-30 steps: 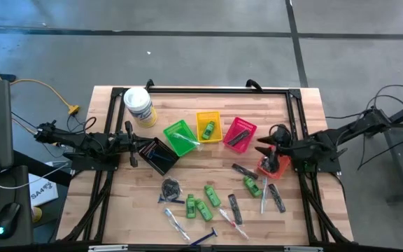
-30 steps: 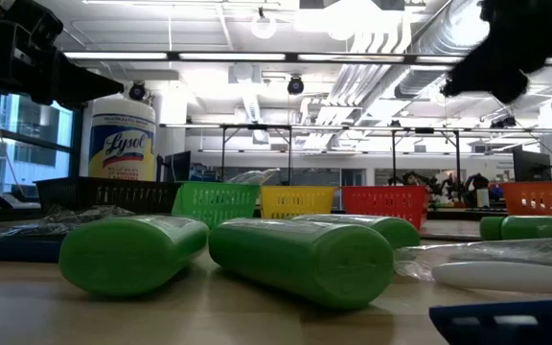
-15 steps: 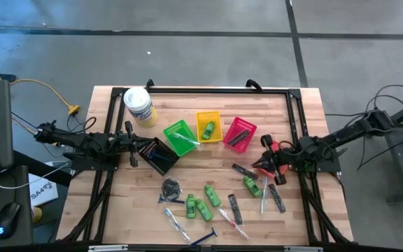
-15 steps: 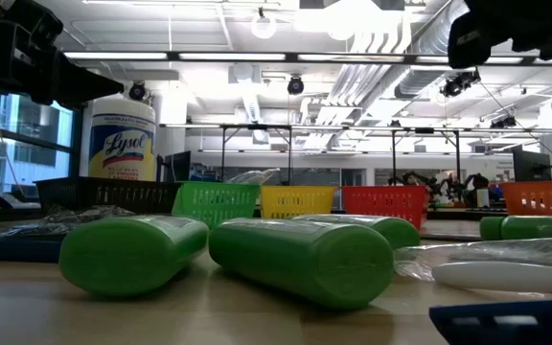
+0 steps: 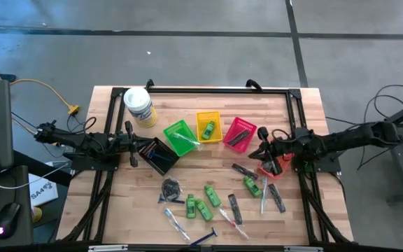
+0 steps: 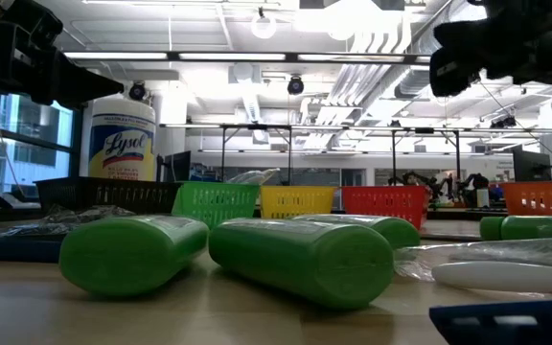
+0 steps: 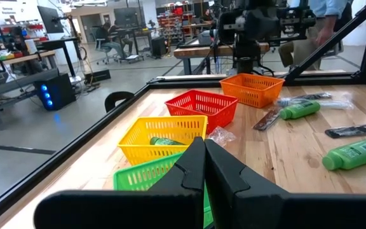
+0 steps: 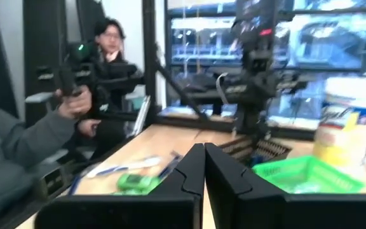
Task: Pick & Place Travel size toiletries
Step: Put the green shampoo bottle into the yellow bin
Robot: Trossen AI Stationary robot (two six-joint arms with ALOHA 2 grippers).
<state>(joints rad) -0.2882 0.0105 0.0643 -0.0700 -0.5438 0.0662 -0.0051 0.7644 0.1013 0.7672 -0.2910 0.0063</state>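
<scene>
My right tool (image 5: pixel 261 133) hangs pressed together and empty beside the orange basket (image 5: pixel 271 168). Descending here would risk knocking bottles (image 5: pixel 252 185) away; the left tool (image 5: pixel 127 131) waits, pressed together.

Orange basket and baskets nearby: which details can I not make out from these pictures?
- Orange basket: in the high view the right gripper and its arm cover part of it; contents hidden.
- Red basket: in the left wrist view its wall hides the inside; in the high view the dark item is too small to identify.
- Black basket: in the low view only its side shows.
</scene>
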